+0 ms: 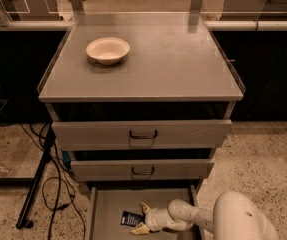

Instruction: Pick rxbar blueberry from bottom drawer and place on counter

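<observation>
Low in the frame, the claw [141, 218] sits in the bottom drawer [108, 204], fingers [145, 207] spread, maybe touching the snack bar [131, 218].

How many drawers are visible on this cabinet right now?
3: top drawer, middle drawer beneath it, and bottom drawer pulled open, with the hand inside it beside the rxbar blueberry.

Robotics lab or workshop, speckled terrazzo floor [268, 154], grey metal drawer cabinet [143, 134], loose cables [53, 184] beside black stand [35, 189], gripper [139, 218] spread-fingered in the bottom drawer [108, 204].
</observation>
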{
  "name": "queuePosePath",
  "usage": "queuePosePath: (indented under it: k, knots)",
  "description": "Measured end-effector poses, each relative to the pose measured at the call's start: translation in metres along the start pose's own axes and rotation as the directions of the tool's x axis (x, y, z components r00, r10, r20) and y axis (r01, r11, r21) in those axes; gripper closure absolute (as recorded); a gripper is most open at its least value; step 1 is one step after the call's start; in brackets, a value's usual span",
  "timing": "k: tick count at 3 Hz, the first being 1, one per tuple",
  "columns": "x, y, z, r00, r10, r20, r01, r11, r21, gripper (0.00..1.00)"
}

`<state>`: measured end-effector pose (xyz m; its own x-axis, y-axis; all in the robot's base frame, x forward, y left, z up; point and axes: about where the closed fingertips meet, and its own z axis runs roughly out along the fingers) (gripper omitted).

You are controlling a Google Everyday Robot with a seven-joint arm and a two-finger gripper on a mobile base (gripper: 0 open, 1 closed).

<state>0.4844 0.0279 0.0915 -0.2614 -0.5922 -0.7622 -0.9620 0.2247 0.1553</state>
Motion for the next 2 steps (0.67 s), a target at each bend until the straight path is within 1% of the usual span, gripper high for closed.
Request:
queuePosePath:
  k: [2]
  knots:
    - [-0.0043, 0.0002, -0.0041, 1.000, 0.000, 0.000, 0.000, 1.0000, 0.000, 0.88]
